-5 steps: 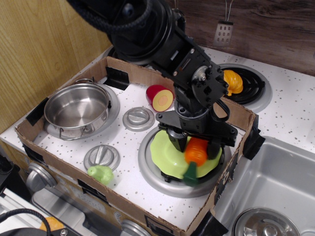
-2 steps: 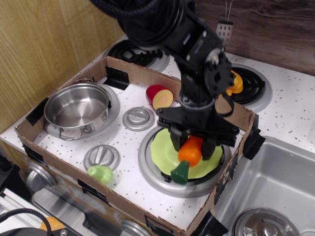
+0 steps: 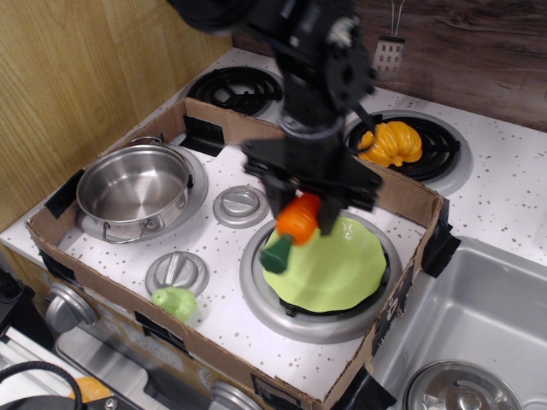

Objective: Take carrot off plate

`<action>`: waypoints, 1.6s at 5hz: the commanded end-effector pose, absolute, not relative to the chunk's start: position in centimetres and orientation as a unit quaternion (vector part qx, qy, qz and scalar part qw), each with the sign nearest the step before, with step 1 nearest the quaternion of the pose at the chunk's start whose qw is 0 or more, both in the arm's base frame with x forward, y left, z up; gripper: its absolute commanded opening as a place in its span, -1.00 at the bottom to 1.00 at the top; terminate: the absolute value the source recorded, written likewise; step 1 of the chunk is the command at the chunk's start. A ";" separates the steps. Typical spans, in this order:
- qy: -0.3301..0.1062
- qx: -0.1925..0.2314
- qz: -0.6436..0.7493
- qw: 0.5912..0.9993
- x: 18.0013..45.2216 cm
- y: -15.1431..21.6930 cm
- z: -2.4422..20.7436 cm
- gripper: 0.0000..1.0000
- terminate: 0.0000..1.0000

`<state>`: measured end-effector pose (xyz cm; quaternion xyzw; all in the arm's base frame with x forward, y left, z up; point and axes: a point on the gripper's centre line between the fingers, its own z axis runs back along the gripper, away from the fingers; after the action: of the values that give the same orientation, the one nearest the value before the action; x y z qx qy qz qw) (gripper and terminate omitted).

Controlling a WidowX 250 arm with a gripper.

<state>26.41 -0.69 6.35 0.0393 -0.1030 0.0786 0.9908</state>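
observation.image: gripper [image 3: 301, 213] clamped on the carrot [image 3: 293, 225] at its thick orange end, green stub dangling below, lifted clear above the plate [image 3: 333, 269]'s left rim. Likely light, rigid, slick plastic; mid-body grip safest against pivoting.

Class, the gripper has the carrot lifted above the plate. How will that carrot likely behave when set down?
The carrot looks like rigid plastic, so it probably stays stiff. Its round tapered body may roll in a curve. The gripper lifts it easily, hinting it is light.
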 end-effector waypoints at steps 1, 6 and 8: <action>-0.117 0.004 0.213 0.970 29.8 5.6 9.5 -1.00 -1.00; -0.124 -0.076 0.444 0.884 31.6 12.7 6.1 -1.00 -1.00; -0.144 -0.012 0.409 0.901 32.3 14.1 6.2 -1.00 -1.00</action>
<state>32.25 13.33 4.64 -0.0124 -0.1169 0.4107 0.9041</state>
